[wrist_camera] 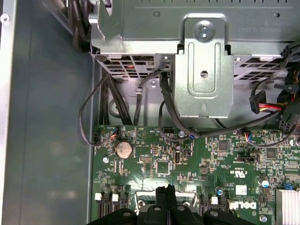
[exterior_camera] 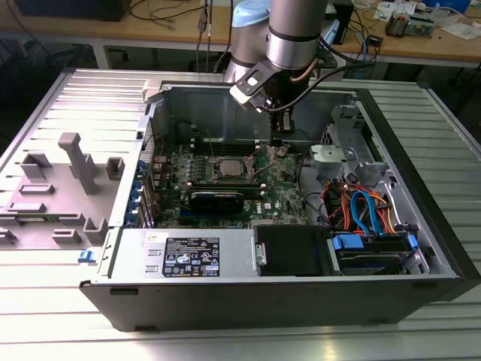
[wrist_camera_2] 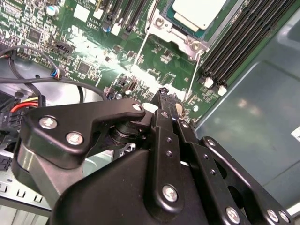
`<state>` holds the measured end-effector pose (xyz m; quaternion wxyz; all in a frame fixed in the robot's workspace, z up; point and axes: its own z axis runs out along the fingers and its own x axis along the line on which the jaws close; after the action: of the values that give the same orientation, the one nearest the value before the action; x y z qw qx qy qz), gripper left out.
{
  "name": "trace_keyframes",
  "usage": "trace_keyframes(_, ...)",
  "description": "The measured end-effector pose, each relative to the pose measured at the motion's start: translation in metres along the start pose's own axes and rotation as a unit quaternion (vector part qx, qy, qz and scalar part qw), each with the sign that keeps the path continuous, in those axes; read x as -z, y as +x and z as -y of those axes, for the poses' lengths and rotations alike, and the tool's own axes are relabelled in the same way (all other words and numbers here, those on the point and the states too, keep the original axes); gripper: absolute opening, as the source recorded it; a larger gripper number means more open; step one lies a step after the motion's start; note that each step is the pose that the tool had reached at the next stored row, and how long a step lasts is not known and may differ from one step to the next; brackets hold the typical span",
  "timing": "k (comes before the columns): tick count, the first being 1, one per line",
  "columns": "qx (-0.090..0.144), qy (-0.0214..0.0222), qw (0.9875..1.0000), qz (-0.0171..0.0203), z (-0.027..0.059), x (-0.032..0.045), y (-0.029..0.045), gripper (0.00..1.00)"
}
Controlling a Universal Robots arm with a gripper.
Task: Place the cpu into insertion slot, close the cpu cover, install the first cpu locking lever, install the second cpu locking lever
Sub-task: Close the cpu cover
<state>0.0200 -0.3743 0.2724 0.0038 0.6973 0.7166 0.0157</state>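
**Exterior view.** The arm is reaching down into the open computer case (exterior_camera: pixel 301 301), which is lying on the ribbed surface (exterior_camera: pixel 45 323). The hand (exterior_camera: pixel 279 141) is hanging low over the motherboard (exterior_camera: pixel 282 188). It is near the insertion slot (exterior_camera: pixel 226 168), on the exterior view's right of it.

**Second wrist view.** The hand's fingers (wrist_camera_2: pixel 161 110) are pressing together, and we are seeing nothing between them. The cpu (wrist_camera_2: pixel 197 10) is lying flat in the slot, pale metal face up. The cpu cover (wrist_camera_2: pixel 161 22) looks to be framing it. Two thin wire locking levers (wrist_camera_2: pixel 140 49) are running out from the frame toward the hand. We cannot tell whether either is latched. The long memory slots (wrist_camera_2: pixel 239 42) are lying beside the socket.

**First wrist view.** The closed fingertips are pointing at the green board, with the coin cell (wrist_camera: pixel 123 149) near them and the drive cage (wrist_camera: pixel 204 70) well beyond.

**Handling, as we are judging it.**
- The cpu is light, stiff and fragile underneath, so only its edges are safe to grip.
- The cover is thin, stiff sheet metal.
- The levers are springy wire, best taken at the free bent end.
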Motion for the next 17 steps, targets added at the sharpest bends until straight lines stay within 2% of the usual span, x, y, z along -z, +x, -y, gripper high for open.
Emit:
trace_keyframes(3, 0.000, 0.0000, 1.0000, 0.0008, -0.0079, -0.0009, -0.0002, 0.11)
trace_keyframes(6, 0.000, 0.0000, 1.0000, 0.0008, -0.0123, -0.0021, -0.0003, 0.11)
trace_keyframes(13, 0.000, 0.0000, 1.0000, 0.0008, -0.0165, -0.0052, -0.0005, 0.11)
trace_keyframes(17, 0.000, 0.0000, 1.0000, 0.0009, -0.0170, -0.0100, -0.0006, 0.11)
